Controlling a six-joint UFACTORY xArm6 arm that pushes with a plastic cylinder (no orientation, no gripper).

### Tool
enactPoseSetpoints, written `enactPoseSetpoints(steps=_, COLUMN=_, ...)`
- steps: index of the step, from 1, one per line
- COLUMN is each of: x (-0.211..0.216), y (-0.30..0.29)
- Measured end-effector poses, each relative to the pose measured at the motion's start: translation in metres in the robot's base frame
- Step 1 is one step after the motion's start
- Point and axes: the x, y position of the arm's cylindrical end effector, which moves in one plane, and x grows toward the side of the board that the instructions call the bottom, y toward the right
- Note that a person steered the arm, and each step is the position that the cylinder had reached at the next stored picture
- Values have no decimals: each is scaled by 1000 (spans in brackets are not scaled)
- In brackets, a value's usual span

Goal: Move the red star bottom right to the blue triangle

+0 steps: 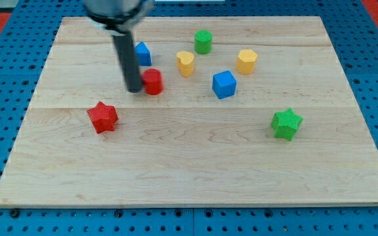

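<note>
Wooden board (195,177) fills the frame — flat, no rim, no containers anywhere, so nothing sits in anything; all blocks lie loose on the wood. The rod comes down from the top edge, left of centre. No jaws to open or close here, just a bare rod; my tip (134,89) sits upper left of centre, touching or just beside the left face of a red block (153,82) of unclear shape.

Blocks: green star (287,124) at right, red star (102,117) at left, below and left of my tip, apart from it. Blue cube (224,84) at centre, then yellow block (246,61), yellow heart-like block (186,63), green block (203,41) along the upper middle. Blue triangle (142,53) is partly hidden behind the rod, upper left.

Step, as I judge it: pushing the red block right, out of the star's target spot — star not yet engaged. Next move calls for getting the tip round to the star's lower-left side, then pushing up-right to land it at the triangle's lower right. The red block stands about where it should end up, so it is cleared first.
</note>
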Motion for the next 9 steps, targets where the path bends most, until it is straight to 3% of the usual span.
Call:
enactPoseSetpoints(steps=1, x=0, y=24)
enactPoseSetpoints(steps=2, x=39, y=24)
enactPoseSetpoints(steps=3, x=108, y=15)
enactPoseSetpoints(steps=4, x=90, y=-38)
enactPoseSetpoints(steps=5, x=61, y=-55)
enactPoseSetpoints(steps=6, x=98, y=-41)
enactPoseSetpoints(steps=7, x=105, y=-96)
enactPoseSetpoints(steps=9, x=19, y=-104)
